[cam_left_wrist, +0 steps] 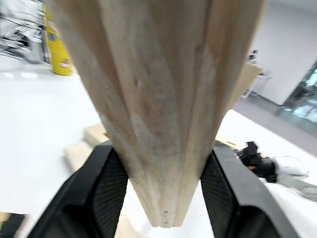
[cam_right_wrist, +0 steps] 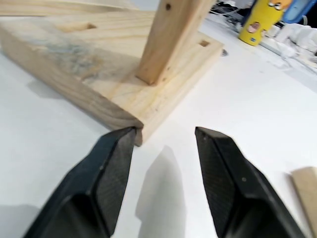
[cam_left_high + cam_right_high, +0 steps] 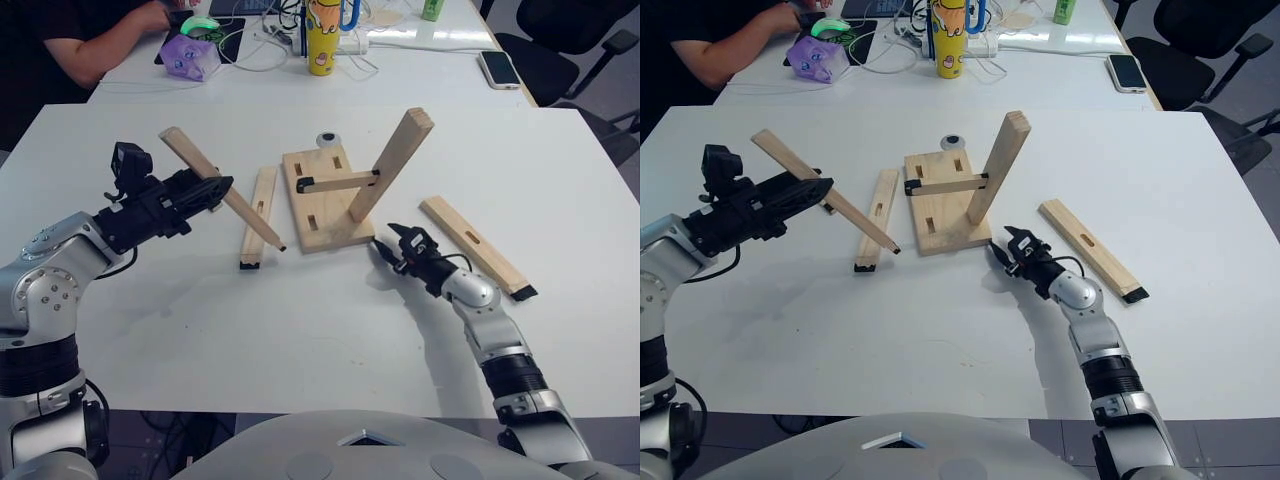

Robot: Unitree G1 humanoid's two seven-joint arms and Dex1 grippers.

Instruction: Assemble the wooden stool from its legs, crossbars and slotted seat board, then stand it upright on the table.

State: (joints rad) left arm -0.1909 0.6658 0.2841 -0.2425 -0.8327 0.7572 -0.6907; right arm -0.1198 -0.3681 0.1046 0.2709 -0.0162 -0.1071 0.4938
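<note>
Stool is only partly together here: the seat board (image 3: 325, 228) lies flat around the middle of the white table (image 3: 300, 330), slots facing up. The planted leg (image 3: 395, 160) sticks up out of its near right part, leaning off to the right. A crossbar (image 3: 340, 182) juts out of that leg toward the left and hangs over the board, with a black cap on its free end. The left gripper (image 3: 213, 190) is up off the table on the left side, clamped tight around the gripped leg (image 3: 185, 152). That leg is tilted, high end far-left and low end pointing down toward the board, and in the left wrist view the wood sits squeezed between both black fingers (image 1: 106, 193). Under that low end a loose leg (image 3: 265, 190) lies flat just beside the board's left edge. The right gripper (image 3: 386, 242) is low at the board's near right corner, fingers spread apart with nothing between them. One fingertip (image 2: 121, 141) is right up against the corner, can't tell if it's actually touching. The other loose leg (image 3: 475, 245) lies flat to the right of that gripper, apart from the board. A small round dark thing (image 3: 327, 139) sits just behind the board, and a yellow cup (image 3: 322, 40) and a phone (image 3: 498, 68) are on the far table.
</note>
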